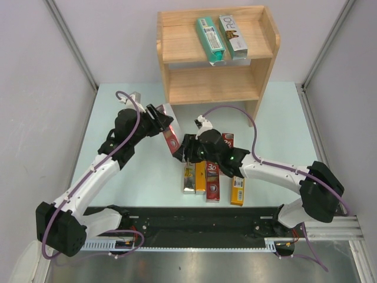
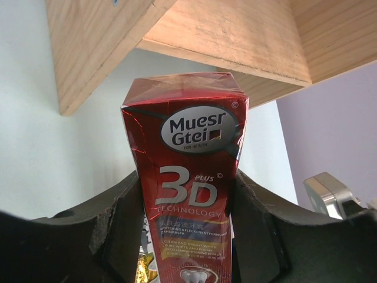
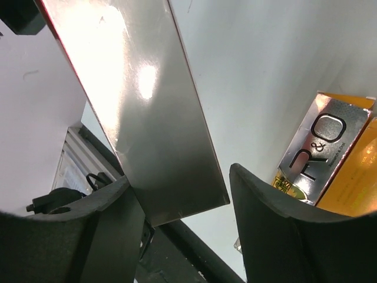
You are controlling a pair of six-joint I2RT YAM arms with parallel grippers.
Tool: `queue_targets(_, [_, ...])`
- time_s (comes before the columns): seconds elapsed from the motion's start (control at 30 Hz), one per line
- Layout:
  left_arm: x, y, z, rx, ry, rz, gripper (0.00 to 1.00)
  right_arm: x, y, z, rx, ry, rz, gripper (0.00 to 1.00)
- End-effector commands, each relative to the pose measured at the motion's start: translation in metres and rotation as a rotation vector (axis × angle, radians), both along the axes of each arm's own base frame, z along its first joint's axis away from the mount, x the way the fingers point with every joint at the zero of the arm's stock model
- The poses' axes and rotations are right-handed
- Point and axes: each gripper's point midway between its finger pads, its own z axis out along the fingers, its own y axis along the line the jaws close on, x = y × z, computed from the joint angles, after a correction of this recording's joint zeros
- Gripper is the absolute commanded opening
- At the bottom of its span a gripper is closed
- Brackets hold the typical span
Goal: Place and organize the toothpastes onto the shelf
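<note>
My left gripper (image 1: 160, 121) is shut on a red "3D" toothpaste carton (image 1: 172, 137), held off the table in front of the wooden shelf (image 1: 218, 82). In the left wrist view the carton (image 2: 185, 130) sits tight between the gripper's (image 2: 187, 177) fingers. My right gripper (image 1: 187, 152) straddles the same carton's lower end. In the right wrist view the carton's silvery side (image 3: 141, 106) touches the left finger, with a gap to the right finger, so this gripper (image 3: 179, 177) is open. A teal-green carton (image 1: 210, 38) and a silver carton (image 1: 233, 36) lie on the top tier.
Several cartons lie on the table below the right gripper: a silver one (image 1: 188, 177), an orange one (image 1: 200, 177), a red one (image 1: 212, 183) and another orange one (image 1: 237, 190). A red carton (image 1: 228, 140) lies partly under the right arm. The shelf's lower tier holds nothing.
</note>
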Motion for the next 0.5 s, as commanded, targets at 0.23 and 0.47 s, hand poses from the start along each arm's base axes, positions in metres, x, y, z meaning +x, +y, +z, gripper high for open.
queue_targets(0.23, [0.005, -0.011, 0.019, -0.075, -0.052, -0.041, 0.58, 0.010, -0.005, 0.037, 0.069, -0.125, -0.046, 0.76])
queue_targets(0.47, [0.010, -0.010, 0.017, -0.079, -0.065, -0.028, 0.58, 0.002, 0.001, 0.041, 0.102, -0.152, -0.013, 0.58])
